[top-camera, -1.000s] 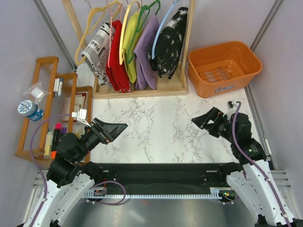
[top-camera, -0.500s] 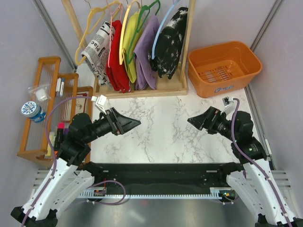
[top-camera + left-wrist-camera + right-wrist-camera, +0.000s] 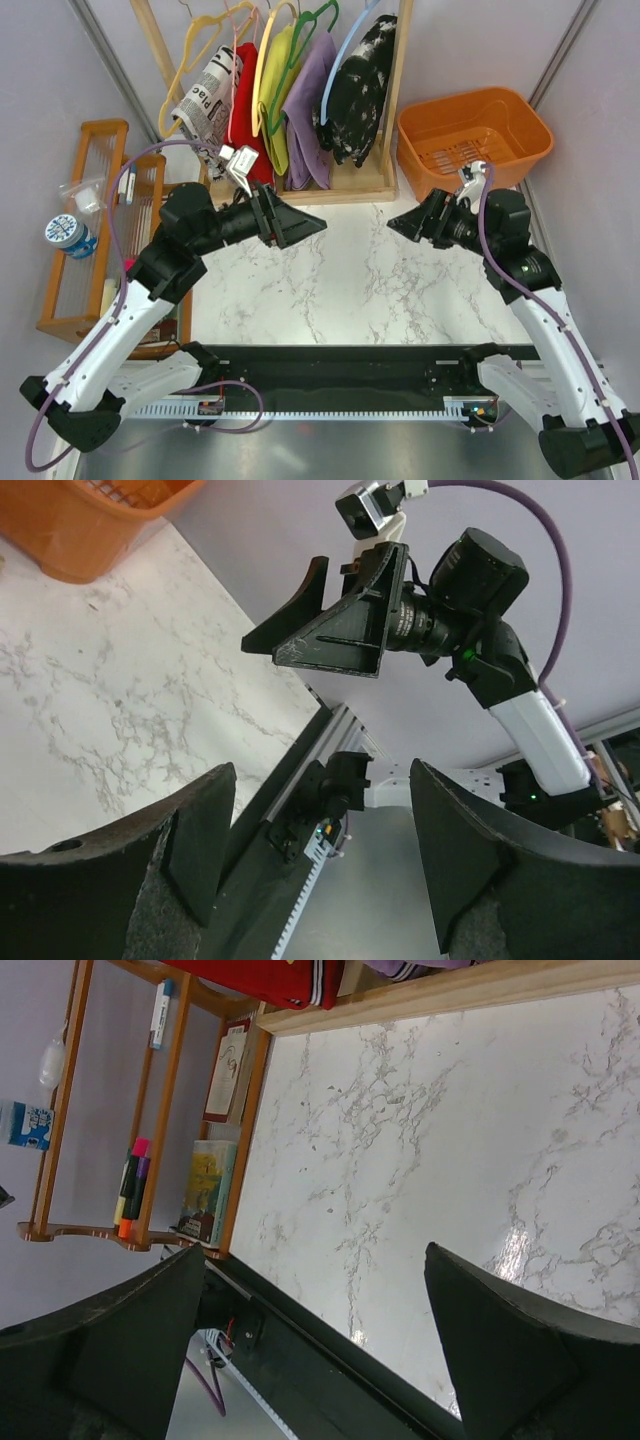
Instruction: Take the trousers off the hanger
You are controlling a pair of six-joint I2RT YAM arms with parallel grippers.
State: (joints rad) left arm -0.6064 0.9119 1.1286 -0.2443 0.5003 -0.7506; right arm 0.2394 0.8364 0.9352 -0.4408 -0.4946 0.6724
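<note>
**Reaching step, garment untouched.** At the left of the overhead view a wooden shelf (image 3: 80,240) stands beside the marble table (image 3: 340,300). Just right of it, the left gripper (image 3: 308,222) hangs above the tabletop and points toward mid-frame. The wrist view shows its fingers (image 3: 195,850) apart with nothing between them.

At upper centre a wooden rack (image 3: 300,188) carries a row of hung garments. The trousers (image 3: 358,90), black with white speckles, are the rightmost of these, draped on the light-blue hanger (image 3: 338,62) that runs up to the top edge of the frame.

Right of centre, the right gripper (image 3: 398,222) faces its partner across the table, its fingers (image 3: 500,1360) spread wide and holding nothing. An orange basket (image 3: 475,140) sits at upper right, just beside the rack.

Neither gripper touches the trousers or the hanger; both sit well below them in the frame, so the work appears to be at the approach. The next move likely calls for one arm to steady the hanger while the other closes on the hanging cloth and draws it off. The purple garment (image 3: 310,100) hangs right alongside and could be snagged.
</note>
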